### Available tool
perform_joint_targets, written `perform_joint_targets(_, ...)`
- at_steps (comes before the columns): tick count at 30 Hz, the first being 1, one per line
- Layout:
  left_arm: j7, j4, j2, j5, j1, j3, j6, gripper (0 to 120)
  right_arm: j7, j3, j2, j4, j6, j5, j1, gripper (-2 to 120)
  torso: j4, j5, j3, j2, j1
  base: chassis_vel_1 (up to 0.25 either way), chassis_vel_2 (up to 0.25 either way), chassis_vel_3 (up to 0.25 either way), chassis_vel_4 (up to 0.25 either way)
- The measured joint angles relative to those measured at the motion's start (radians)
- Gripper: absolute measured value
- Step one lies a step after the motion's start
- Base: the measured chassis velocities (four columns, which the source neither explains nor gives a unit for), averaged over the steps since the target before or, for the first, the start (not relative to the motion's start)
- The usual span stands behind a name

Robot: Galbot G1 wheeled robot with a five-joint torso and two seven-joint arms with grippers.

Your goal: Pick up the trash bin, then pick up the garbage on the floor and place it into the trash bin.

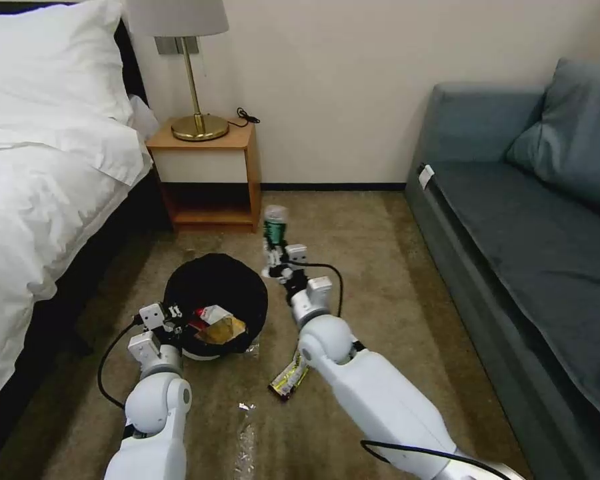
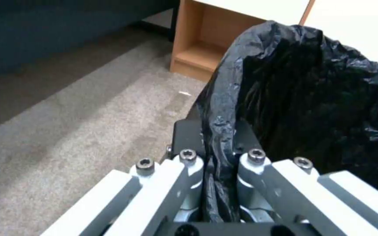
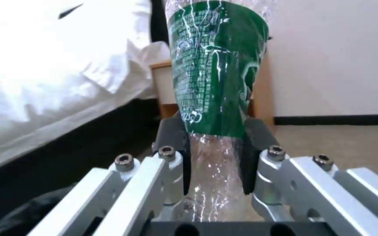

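Right gripper (image 3: 213, 157) clamps the bottle (image 3: 217, 65) beside the bin (image 1: 215, 293); left gripper (image 2: 217, 164) pinches its rim. Best carry the bottle squarely over the opening before letting go.

Printed text on bottle (image 3: 217, 75).

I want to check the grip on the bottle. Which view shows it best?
The right wrist view: the bottle sits clamped between the right gripper jaws. The head view shows it small and distant.
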Motion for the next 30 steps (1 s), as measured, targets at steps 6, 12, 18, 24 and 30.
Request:
perform_joint_targets(6, -0.001, 0.0, -0.001, 0.0, -0.003, 0.0, 0.0, 4, 0.002, -0.043, 0.024, -0.007, 0.0, -0.004, 0.0, 19, 0.0, 0.0001, 0.0, 0.0, 0.0, 0.0, 0.0, 0.0, 0.0)
perform_joint_targets(12, -0.003, 0.002, -0.005, 0.004, -0.007, 0.007, 0.001, 4, 0.004, -0.069, 0.04, -0.014, -0.001, -0.015, -0.012, 19, 0.0, 0.0, 0.0, 0.0, 0.0, 0.0, 0.0, 0.0, 0.0)
perform_joint_targets(18, -0.004, 0.005, -0.012, 0.012, -0.007, 0.018, 0.001, 4, 0.011, -0.08, 0.054, -0.03, -0.001, -0.039, -0.017, 19, -0.0001, 0.0001, 0.0, 0.0, 0.0, 0.0, 0.0, 0.0, 0.0)
perform_joint_targets(24, -0.004, 0.006, -0.013, 0.016, -0.008, 0.018, 0.001, 4, 0.01, -0.083, 0.055, -0.039, 0.0, -0.066, -0.019, 40, 0.0, 0.0001, 0.0, 0.0, 0.0, 0.0, 0.0, 0.0, 0.0)
perform_joint_targets(30, -0.005, 0.008, -0.015, 0.017, -0.01, 0.017, 0.001, 4, 0.006, -0.084, 0.055, -0.039, 0.0, -0.073, -0.025, 62, -0.0001, 0.0001, 0.0, 0.0, 0.0, 0.0, 0.0, 0.0, 0.0)
